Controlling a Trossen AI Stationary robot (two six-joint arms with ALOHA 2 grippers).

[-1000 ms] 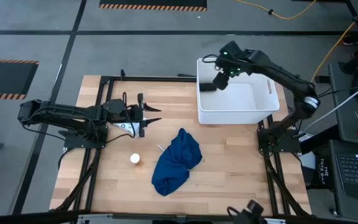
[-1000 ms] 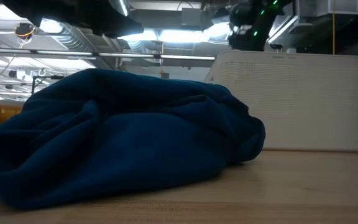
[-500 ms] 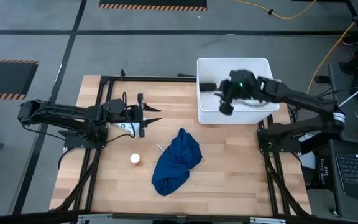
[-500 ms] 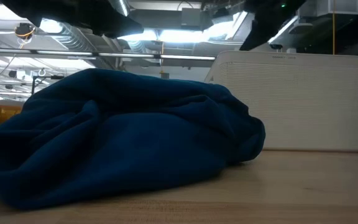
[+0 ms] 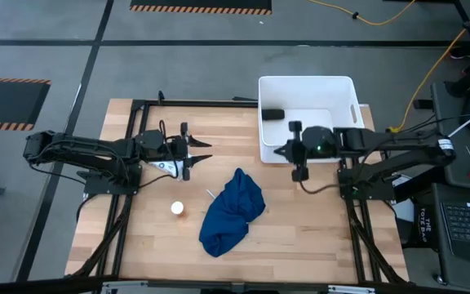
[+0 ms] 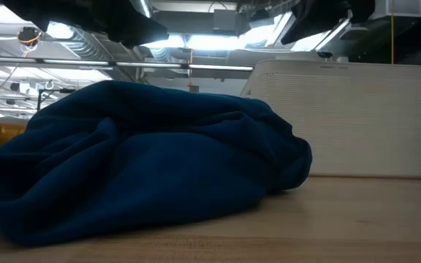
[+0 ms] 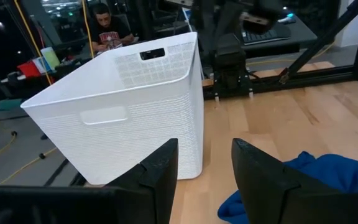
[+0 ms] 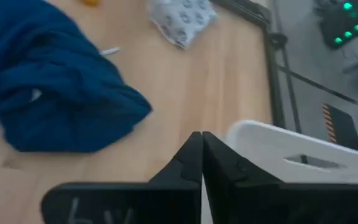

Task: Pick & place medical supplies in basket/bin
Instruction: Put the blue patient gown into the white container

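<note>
The white bin (image 5: 349,90) stands at the table's far right, and a small black cylinder (image 5: 272,113) lies on its floor by the far left corner. My right gripper (image 5: 284,150) hovers shut over the bin's near left corner; its wrist view shows the fingers (image 8: 201,152) closed on nothing. The dark-blue cloth (image 5: 233,211) lies crumpled mid-table. A white packet with dark marks (image 5: 168,167) rests flat on the wood under my left gripper (image 5: 196,151), which stands open and empty at the left. The white-orange round item (image 5: 177,209) sits near the cloth's left.
Black frame rails (image 5: 129,204) run along the table's left, right and far sides. Bare wood lies between the cloth and the bin's near wall (image 6: 349,120). A person (image 7: 107,28) sits in the room beyond the table.
My right gripper has swung from above the bin's far left corner across the bin toward the table's near edge, turning as it went, and now hangs over the bin's near left corner. The black cylinder stays on the bin floor.
</note>
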